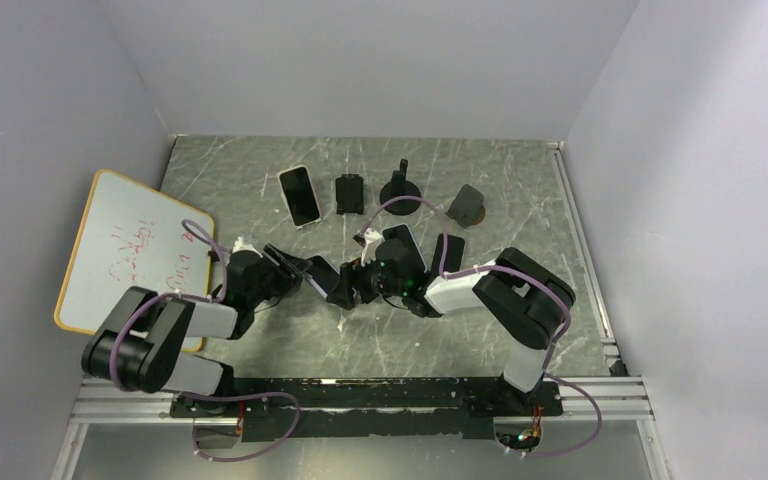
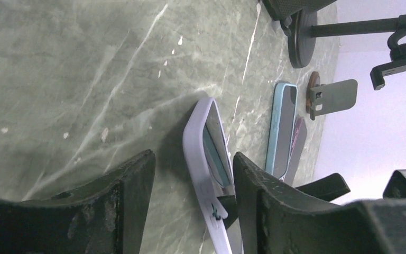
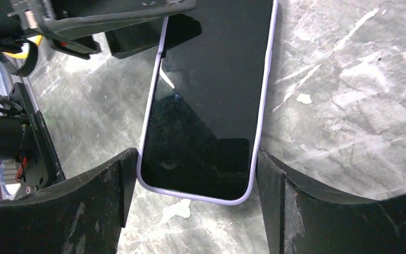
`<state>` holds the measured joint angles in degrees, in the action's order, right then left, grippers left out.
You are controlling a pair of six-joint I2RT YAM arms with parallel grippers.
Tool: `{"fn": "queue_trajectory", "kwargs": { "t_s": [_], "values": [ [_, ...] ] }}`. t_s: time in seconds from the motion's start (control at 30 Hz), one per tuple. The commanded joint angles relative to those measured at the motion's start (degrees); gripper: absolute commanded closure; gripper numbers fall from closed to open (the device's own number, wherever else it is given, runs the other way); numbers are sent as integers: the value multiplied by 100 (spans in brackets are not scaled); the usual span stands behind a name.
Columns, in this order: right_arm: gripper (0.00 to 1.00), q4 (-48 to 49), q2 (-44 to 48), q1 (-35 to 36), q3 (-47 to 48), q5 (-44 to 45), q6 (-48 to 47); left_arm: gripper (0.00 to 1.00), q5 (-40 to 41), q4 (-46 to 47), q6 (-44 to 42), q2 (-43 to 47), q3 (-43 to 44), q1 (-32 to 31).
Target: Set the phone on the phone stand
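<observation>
The phone (image 1: 312, 272) in a lilac case, screen dark, lies at the table's middle between my two grippers. In the right wrist view the phone (image 3: 211, 95) runs away from the camera. My right gripper (image 3: 195, 159) has one finger against each long edge at its near end. My right gripper (image 1: 345, 285) is shut on it. In the left wrist view the phone (image 2: 198, 143) stands tilted on its edge. My left gripper (image 2: 193, 159) straddles it, open, with a gap on the case side. Three black phone stands (image 1: 349, 193) (image 1: 400, 185) (image 1: 467, 205) sit at the back.
A second phone (image 1: 299, 195) lies at the back left. Two more phones (image 1: 403, 247) (image 1: 450, 250) lie by the right arm; one has a blue case (image 2: 283, 129). A whiteboard (image 1: 130, 250) leans at the left wall. The round-base stand (image 2: 301, 37) shows in the left wrist view.
</observation>
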<state>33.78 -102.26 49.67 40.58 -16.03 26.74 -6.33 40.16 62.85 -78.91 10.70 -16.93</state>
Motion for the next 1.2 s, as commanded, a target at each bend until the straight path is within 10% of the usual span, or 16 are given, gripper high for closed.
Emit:
{"fn": "queue_trajectory", "kwargs": {
  "t_s": [0.0, 0.23, 0.5, 0.73, 1.17],
  "values": [
    [59, 485, 148, 37, 17, -188, -57, 43, -82, 834, 37, -421, 178, 56],
    [59, 531, 81, 37, 29, -352, -83, 53, 18, 1129, -5, -645, 249, 66],
    [58, 581, 15, 40, 38, -383, -84, 95, -200, 1377, 16, -886, 436, 74],
    [1, 400, 471, -175, -79, -49, -269, 95, -1001, 1763, -661, -1160, 1011, 121],
    [0, -1460, 4281, -1580, -7, 957, -1519, 95, -3965, -173, -4282, -1558, 4667, 119]
  ]
}}
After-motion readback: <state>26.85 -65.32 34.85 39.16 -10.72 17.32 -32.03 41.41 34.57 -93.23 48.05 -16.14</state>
